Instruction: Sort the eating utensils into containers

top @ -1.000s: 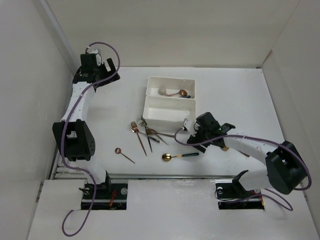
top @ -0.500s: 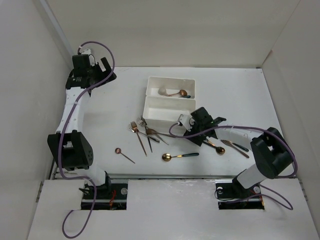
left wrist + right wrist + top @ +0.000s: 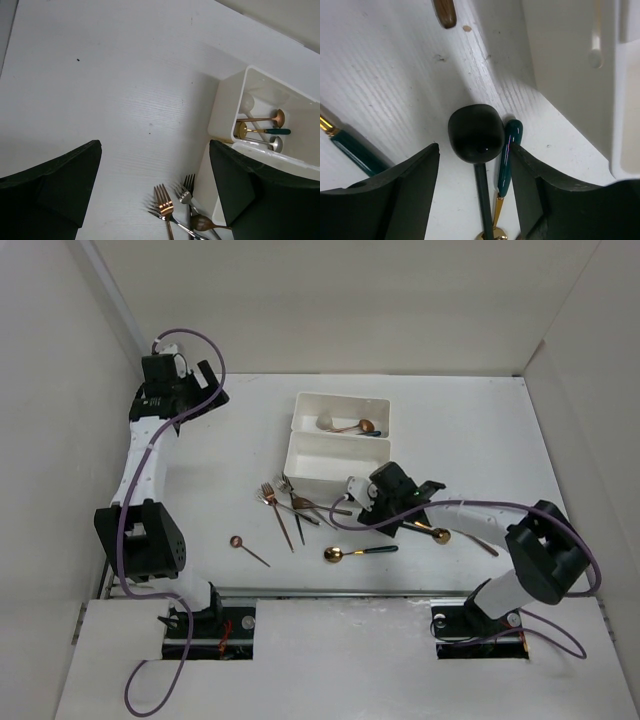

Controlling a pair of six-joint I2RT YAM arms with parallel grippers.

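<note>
My right gripper (image 3: 400, 508) is low over the table by the front right corner of the near tray (image 3: 300, 462). In the right wrist view it (image 3: 476, 167) is open and straddles a black spoon (image 3: 475, 132) and a green-handled gold utensil (image 3: 508, 150); both lie flat on the table. Several forks (image 3: 288, 505) are clustered left of it. A copper spoon (image 3: 246, 548) and a gold spoon with a green handle (image 3: 358, 552) lie nearer. The far tray (image 3: 385, 405) holds a few spoons (image 3: 262, 125). My left gripper (image 3: 200, 395) is open and empty at the far left, high above the table.
More spoons (image 3: 436, 534) lie right of my right gripper. The near tray's white wall (image 3: 570, 60) stands close on the right gripper's right side. Another green handle (image 3: 355, 150) lies to its left. Walls enclose the table on three sides.
My right gripper has moved left along the near tray's front, over the black spoon. My left arm has drawn a little further back to the left.
</note>
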